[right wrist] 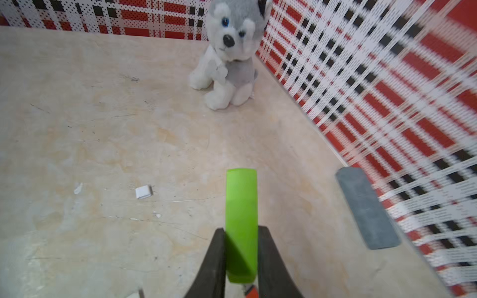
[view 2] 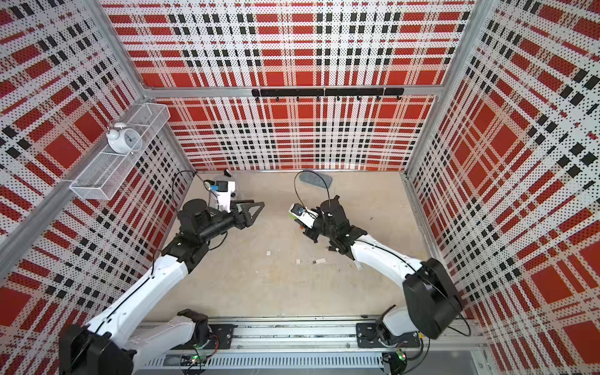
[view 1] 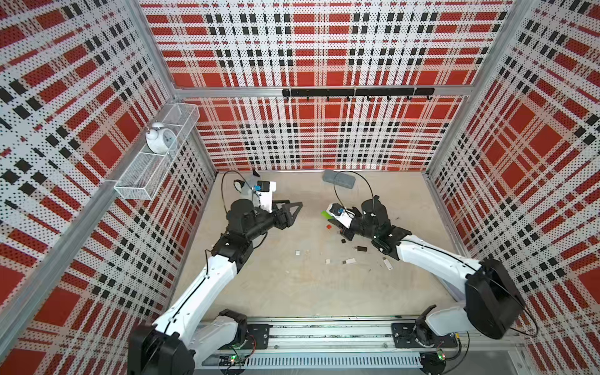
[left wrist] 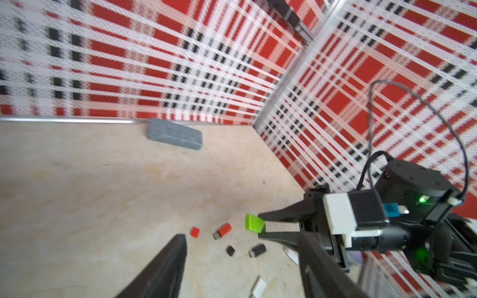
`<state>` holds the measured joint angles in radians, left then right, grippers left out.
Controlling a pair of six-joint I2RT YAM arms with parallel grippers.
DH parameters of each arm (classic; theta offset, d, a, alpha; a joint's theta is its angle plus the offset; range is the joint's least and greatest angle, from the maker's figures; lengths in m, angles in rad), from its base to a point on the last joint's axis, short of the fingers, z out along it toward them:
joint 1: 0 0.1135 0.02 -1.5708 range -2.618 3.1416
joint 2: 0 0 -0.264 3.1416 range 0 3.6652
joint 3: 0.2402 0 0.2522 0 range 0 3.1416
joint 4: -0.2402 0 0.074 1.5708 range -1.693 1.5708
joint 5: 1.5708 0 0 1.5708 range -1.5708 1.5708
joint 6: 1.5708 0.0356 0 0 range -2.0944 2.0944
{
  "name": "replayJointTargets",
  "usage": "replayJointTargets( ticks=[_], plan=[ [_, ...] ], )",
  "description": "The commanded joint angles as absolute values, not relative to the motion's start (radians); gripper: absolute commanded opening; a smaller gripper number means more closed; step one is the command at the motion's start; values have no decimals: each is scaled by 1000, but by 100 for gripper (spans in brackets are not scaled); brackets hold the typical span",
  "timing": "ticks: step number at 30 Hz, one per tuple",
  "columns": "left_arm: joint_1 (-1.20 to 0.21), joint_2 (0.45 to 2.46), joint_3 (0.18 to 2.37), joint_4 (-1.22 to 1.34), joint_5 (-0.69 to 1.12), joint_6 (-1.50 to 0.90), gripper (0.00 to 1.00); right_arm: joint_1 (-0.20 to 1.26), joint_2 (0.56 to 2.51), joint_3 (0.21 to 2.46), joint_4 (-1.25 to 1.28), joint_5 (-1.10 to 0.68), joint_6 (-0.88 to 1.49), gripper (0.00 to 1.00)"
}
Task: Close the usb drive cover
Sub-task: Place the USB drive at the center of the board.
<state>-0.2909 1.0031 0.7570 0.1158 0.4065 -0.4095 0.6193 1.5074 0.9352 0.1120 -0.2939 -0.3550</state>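
- Pinching green usb drive (right wrist: 241, 203): right end effector (right wrist: 241, 229), aloft midway between the surface's (view 1: 292, 292) side edges; long axis juts beyond its tips.
- Left end effector (view 1: 296, 212): spread, empty, facing the drive, apart.

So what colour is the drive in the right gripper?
Bright green drive, clearest in the right wrist view.

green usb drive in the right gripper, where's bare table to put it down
Bare: the wide near stretch of table between the white drive and the rail; also the far strip between the left gripper and the grey case. Crowded: by the right gripper holding the green usb drive, among the red cap and black drive.
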Motion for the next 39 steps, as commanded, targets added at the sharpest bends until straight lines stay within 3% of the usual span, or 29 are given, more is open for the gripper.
replayJointTargets(
  ticks=[1,5,17,24,35,39],
  plan=[
    [-269,904,680,185,164,-405,85,620,1628,1013,65,-364,-186,8],
    [-256,833,616,175,80,-408,98,622,1804,1133,-15,-363,-136,9],
    [-183,789,556,152,-28,-477,98,653,2177,1555,-341,-255,-149,12],
    [-120,738,508,168,-18,-539,98,677,2279,1699,-442,-181,-166,15],
    [-57,692,486,204,151,-569,98,692,2298,1714,-453,-134,-170,25],
    [-58,699,494,190,180,-577,98,692,2283,1690,-433,-135,-166,36]
  ],
)
